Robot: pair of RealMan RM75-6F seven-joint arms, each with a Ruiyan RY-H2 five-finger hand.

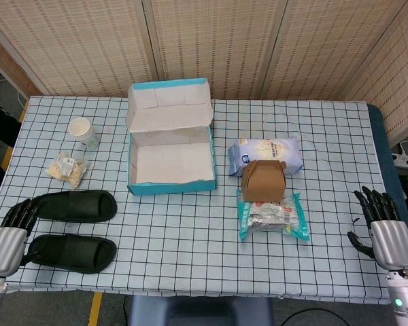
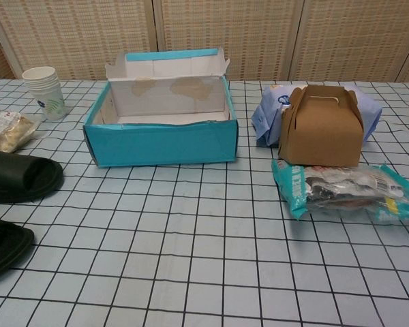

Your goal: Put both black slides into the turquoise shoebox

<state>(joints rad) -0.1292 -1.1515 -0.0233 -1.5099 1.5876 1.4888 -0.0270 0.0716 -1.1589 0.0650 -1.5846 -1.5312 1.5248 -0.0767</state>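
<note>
Two black slides lie side by side at the table's front left: the farther slide (image 1: 76, 206) (image 2: 19, 178) and the nearer slide (image 1: 73, 252) (image 2: 3, 246). The turquoise shoebox (image 1: 170, 182) (image 2: 161, 143) stands open and empty at the middle back, its lid flap upright behind it. My left hand (image 1: 12, 234) hovers at the left edge, its dark fingers above the heel ends of the slides, holding nothing. Over the table's right edge my right hand (image 1: 383, 227) hovers with fingers spread and empty. The chest view shows neither hand.
A paper cup (image 1: 83, 132) (image 2: 43, 91) and a wrapped snack (image 1: 66, 170) (image 2: 7, 129) sit left of the box. To the box's right are a blue-white bag (image 1: 266, 154), a brown carton (image 1: 262, 180) (image 2: 320, 127) and a teal snack packet (image 1: 273, 216) (image 2: 351, 191).
</note>
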